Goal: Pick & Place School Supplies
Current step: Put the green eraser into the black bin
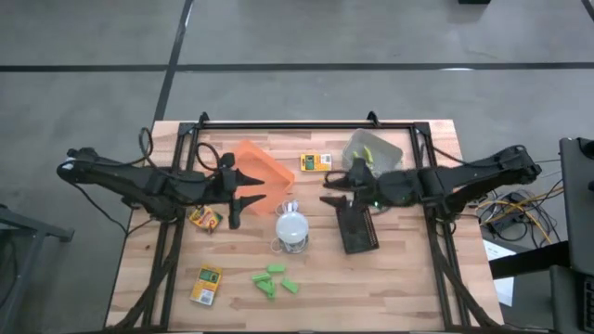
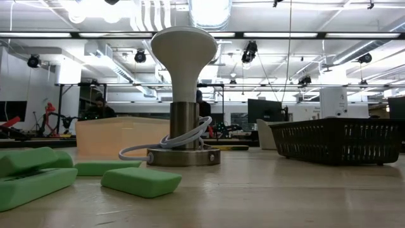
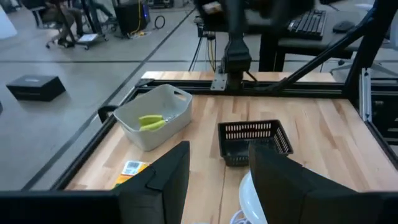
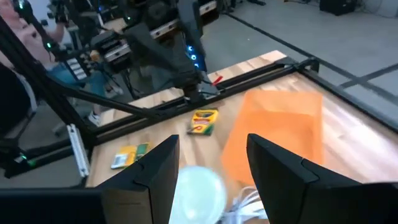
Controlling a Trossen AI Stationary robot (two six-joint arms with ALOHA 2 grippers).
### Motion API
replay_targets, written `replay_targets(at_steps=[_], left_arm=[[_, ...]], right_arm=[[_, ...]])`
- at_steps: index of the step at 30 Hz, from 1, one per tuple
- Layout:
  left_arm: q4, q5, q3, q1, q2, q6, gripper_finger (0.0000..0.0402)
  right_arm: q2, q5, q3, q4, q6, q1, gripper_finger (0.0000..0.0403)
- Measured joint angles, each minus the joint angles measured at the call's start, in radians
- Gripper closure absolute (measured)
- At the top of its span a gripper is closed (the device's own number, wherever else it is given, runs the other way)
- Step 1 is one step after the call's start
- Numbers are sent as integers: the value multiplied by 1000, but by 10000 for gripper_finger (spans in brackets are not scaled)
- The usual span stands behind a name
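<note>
The white domed lamp [image 1: 292,227] is set at centre between both empty, parted grippers: left [image 1: 249,188] at nine o'clock, right [image 1: 332,192] at three; three printed boxes [image 1: 206,284] and four green chunks [image 1: 276,280] are counted

You have three yellow-and-green printed boxes [image 1: 316,162] on the worktop [image 1: 408,288], about four green chunks [image 1: 276,279], three trays — orange [image 1: 261,168], grey [image 1: 380,148], black [image 1: 357,228] — and one white domed object [image 1: 292,226].
</note>
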Motion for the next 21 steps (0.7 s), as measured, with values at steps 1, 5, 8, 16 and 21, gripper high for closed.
replay_targets(at_steps=[1,5,8,16,21], left_arm=[[-2,14,0,-1,-7,-29,232],[2,111,0,-6,-33,-118,232],[2,262,0,-13,-44,-94,232],[51,584,0,-37,-41,-128,232],[96,476,0,-46,-23,-115,232]], right_arm=[[0,21,-17,20,18,20,220],[0,70,-87,116,66,91,219],[0,84,-141,176,100,134,218],[0,83,-248,251,126,186,218],[0,83,-280,253,122,195,219]])
